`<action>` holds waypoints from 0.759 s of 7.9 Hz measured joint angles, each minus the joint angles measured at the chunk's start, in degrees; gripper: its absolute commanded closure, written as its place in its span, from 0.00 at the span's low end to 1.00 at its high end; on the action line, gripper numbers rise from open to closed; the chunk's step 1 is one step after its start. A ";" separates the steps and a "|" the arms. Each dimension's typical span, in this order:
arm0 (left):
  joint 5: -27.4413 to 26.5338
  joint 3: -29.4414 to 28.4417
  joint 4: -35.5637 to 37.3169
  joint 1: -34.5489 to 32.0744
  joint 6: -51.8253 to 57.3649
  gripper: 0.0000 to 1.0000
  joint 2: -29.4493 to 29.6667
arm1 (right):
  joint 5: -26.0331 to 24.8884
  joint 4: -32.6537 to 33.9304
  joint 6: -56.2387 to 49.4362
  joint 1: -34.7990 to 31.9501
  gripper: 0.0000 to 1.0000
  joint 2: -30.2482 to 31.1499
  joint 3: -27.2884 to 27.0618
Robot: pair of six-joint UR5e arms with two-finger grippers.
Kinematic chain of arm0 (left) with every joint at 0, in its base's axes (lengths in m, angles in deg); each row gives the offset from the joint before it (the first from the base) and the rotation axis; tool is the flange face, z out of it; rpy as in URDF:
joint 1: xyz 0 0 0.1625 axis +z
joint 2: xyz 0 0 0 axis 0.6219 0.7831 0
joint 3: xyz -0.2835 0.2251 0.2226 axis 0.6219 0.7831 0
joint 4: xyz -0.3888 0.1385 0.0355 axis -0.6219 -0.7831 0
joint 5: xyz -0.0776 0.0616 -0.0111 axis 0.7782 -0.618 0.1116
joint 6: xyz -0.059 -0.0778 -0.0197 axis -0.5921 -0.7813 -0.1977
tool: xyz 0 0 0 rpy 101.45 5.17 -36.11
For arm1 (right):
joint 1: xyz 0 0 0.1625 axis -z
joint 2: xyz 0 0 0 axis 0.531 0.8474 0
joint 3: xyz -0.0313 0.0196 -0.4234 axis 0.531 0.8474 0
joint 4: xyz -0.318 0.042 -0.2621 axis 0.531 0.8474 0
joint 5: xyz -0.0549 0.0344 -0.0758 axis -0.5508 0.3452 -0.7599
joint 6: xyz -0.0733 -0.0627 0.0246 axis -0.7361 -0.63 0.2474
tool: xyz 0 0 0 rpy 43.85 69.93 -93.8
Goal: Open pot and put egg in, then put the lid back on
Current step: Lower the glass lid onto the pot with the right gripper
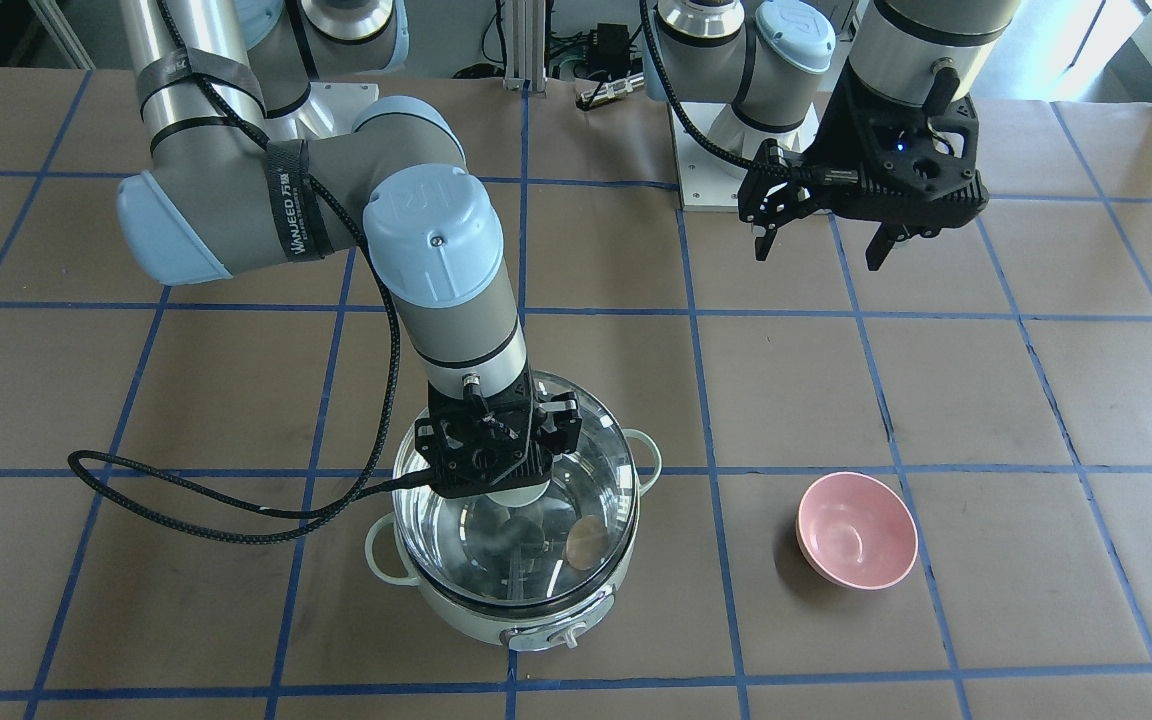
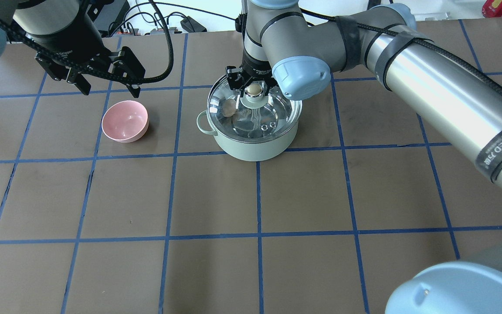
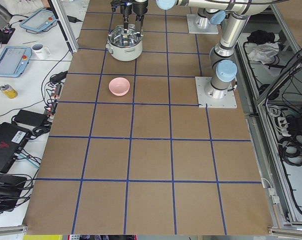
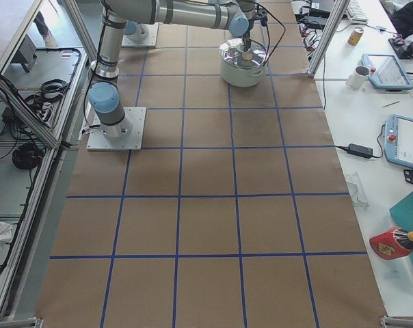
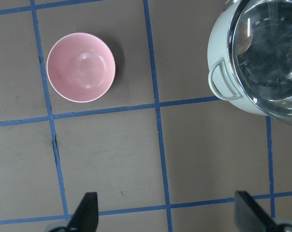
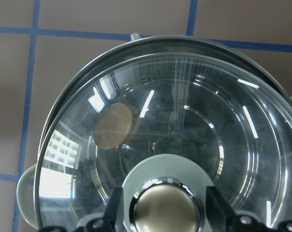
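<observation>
Closing step under way: lid (image 1: 481, 535) over pot (image 1: 496, 625), egg (image 1: 586, 540) inside on steel floor, visible through glass. Right gripper (image 6: 165, 212) jaws flank knob (image 2: 253, 90); pinching or just clear, cannot tell. Left gripper (image 1: 821, 245) jaws spread, empty, above table. Next likely calls for confirming lid seated, releasing, lifting straight up. One pot, egg, lid, pink bowl (image 1: 856, 530).

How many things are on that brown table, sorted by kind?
pot: 1
glass lid: 1, over the pot
egg: 1, seen through the glass, inside the pot
pink bowl: 1, empty
Total: 4
</observation>
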 measured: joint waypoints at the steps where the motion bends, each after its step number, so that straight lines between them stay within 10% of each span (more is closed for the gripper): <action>1: -0.04 0.02 -0.01 0.03 0.03 0.00 0.00 | 0.06 -0.09 0.29 -0.03 0.00 0.39 0.12; 6: -0.08 0.08 0.04 0.07 0.05 0.00 0.00 | -0.78 -3.87 0.38 0.47 0.00 3.96 0.69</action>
